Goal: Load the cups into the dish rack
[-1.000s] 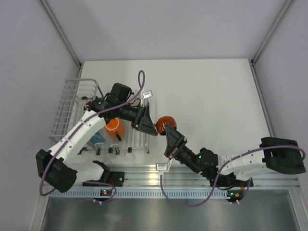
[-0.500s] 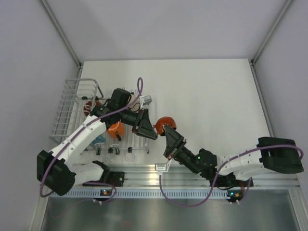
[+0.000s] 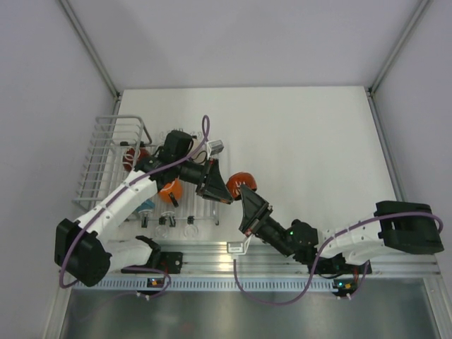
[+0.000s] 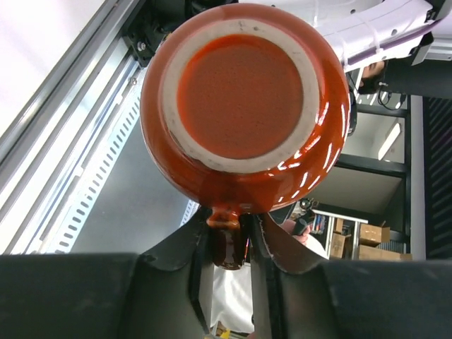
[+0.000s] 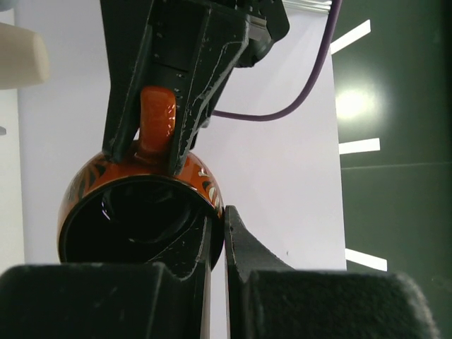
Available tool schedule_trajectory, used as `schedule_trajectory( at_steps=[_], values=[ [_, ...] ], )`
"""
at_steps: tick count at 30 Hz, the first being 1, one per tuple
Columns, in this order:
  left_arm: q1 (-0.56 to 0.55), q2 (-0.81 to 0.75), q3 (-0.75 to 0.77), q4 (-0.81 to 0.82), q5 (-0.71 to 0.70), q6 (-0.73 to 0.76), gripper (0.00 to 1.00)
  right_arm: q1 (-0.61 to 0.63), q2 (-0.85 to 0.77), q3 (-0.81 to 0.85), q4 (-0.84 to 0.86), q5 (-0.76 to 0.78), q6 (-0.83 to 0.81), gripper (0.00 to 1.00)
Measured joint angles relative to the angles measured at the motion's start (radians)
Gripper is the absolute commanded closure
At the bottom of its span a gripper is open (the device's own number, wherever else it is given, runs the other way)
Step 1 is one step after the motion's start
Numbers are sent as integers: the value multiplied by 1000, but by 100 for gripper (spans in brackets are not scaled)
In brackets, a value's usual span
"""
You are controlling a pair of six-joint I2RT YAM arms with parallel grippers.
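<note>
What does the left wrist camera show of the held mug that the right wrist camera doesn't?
Left wrist only: the underside of the mug, with its pale unglazed foot ring. Right wrist only: the mug's black inside, and its rim wall pinched between the fingers of the right gripper. Both: the mug's glossy red-orange outside and its handle clamped in the left gripper.

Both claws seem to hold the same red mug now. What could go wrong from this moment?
1. The left claw and the right claw both pinch the red mug. If one pulls before the other opens, the mug may twist loose.
2. The left claw grips only the handle, so the mug might swing once the right claw opens.
</note>
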Motion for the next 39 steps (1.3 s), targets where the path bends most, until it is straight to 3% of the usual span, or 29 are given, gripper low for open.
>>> schedule_trajectory(
  at_steps=[4, 7, 9, 10, 13, 22, 26, 30, 35, 39],
  values=[
    [10, 0, -7, 14, 25, -12, 100, 2, 0, -1, 7, 2, 2, 100],
    [10, 0, -11, 18, 26, -18, 100, 3, 0, -1, 7, 3, 2, 98],
    [10, 0, -13, 25, 26, -25, 100, 3, 0, -1, 7, 5, 2, 89],
    [10, 0, -14, 34, 26, -33, 100, 3, 0, -1, 7, 7, 3, 80],
    [11, -3, -25, 88, 19, -83, 100, 3, 4, 0, 5, 6, 4, 63],
    [47, 0, -28, 346, -31, -310, 100, 4, 19, 19, 6, 3, 0, 39],
    [54, 24, -26, 408, -51, -342, 100, 4, 19, 19, 6, 4, -1, 39],
    [59, 66, 48, 323, -117, -270, 100, 6, 16, 19, 6, 17, -1, 39],
    [64, 82, 211, 120, -304, -75, 100, 31, -36, 28, -9, 97, 68, 41],
    [64, 46, 259, 18, -525, 50, 100, 42, -145, 104, -15, 230, 254, 42]
  ],
)
